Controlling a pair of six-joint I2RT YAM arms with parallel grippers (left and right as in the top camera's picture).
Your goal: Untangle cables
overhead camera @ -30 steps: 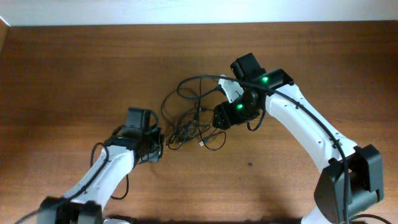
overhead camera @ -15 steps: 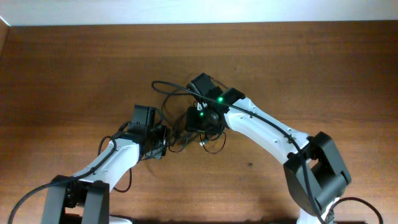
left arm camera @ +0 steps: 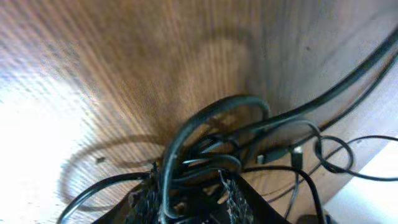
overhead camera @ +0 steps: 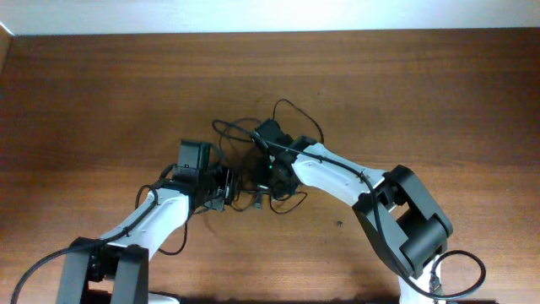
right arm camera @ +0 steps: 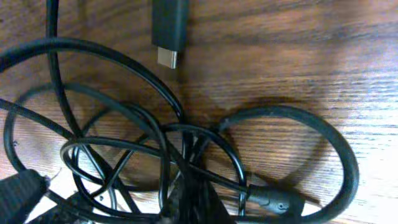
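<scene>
The cables are thin black wires lying in a tangle on the wooden table. My left gripper is at the tangle's left edge. In the left wrist view its textured pads stand apart, with several cable strands between them. Whether they pinch is unclear. My right gripper is down in the middle of the tangle. In the right wrist view it is shut where cable loops converge. A black plug with a metallic tip lies ahead of it.
The white right arm reaches across from the lower right, and the left arm comes from the lower left. A pale wall edge runs along the table's far side. Small plug ends lie to the left gripper's right.
My right arm has swung left and down onto the tangle, and its gripper has closed. The left gripper has moved right into the tangle's edge. The cable loops have bunched closer together.
</scene>
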